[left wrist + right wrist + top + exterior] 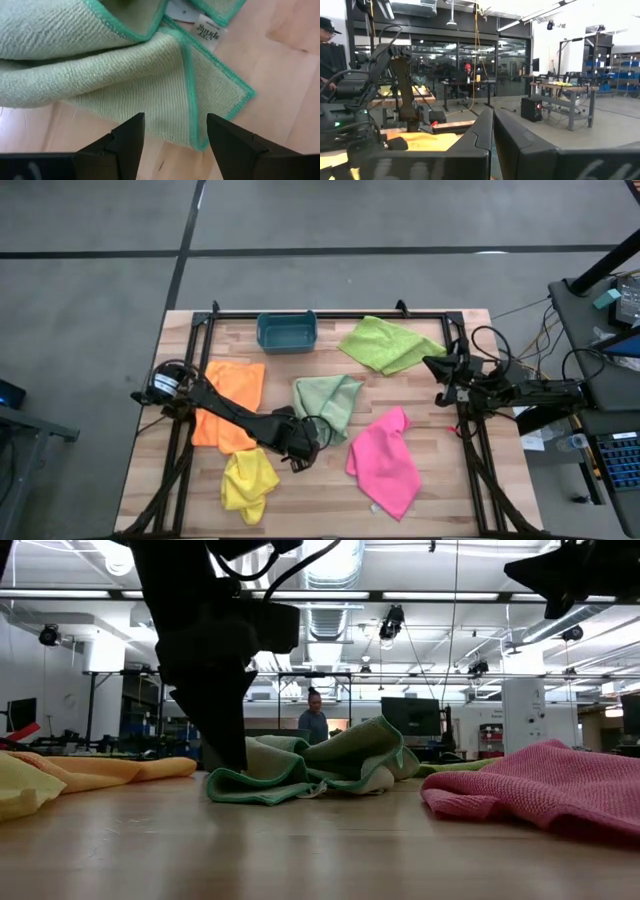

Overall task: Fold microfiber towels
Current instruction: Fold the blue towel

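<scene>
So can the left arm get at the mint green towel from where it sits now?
Probably yes. The left gripper hangs open right at the corner of the mint green towel, and nothing lies between its fingers and the cloth's teal edge.

A: How do the five towels lie on the table?

B: The pale mint towel (328, 402) is in the middle, folded loosely, with a darker green stitched edge and a small white label (210, 34). The orange towel (232, 402) lies flat at the left side. The yellow towel (250, 482) is crumpled, just in front of the orange one.

A: And the other two?

B: The lime green towel (388, 345) is spread out at the far right. The pink towel (385, 460) lies rumpled at the near right.
</scene>
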Controlling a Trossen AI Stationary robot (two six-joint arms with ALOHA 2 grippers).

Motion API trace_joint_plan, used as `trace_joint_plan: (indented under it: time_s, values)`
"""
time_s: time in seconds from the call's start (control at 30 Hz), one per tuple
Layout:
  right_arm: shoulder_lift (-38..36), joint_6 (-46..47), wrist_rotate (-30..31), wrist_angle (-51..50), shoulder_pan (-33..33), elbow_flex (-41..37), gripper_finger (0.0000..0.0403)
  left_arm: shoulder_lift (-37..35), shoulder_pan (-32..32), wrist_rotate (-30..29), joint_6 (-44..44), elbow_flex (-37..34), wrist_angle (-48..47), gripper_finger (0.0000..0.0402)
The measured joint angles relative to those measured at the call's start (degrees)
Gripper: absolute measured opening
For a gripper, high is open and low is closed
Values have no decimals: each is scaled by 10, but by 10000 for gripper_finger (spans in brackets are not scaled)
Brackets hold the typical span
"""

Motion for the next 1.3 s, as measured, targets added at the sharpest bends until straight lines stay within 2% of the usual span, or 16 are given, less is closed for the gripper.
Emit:
trace_joint_plan:
  time_s: [0.5,0.7,0.9,1.07,1.3]
  values:
    - [0,22,0,-17,0,0,9,29,-1,2,-15,-7,11,192]
    - [0,22,0,-17,0,0,9,17,-1,3,-14,-7,10,130]
    - [0,28,0,-33,0,0,9,-1,-1,4,-12,-7,-4,16]
    - [4,59,-7,-63,0,0,9,-32,-6,7,-9,-7,-35,2]
    - [59,72,-52,-34,0,0,23,-100,-33,12,16,-7,-85,1]
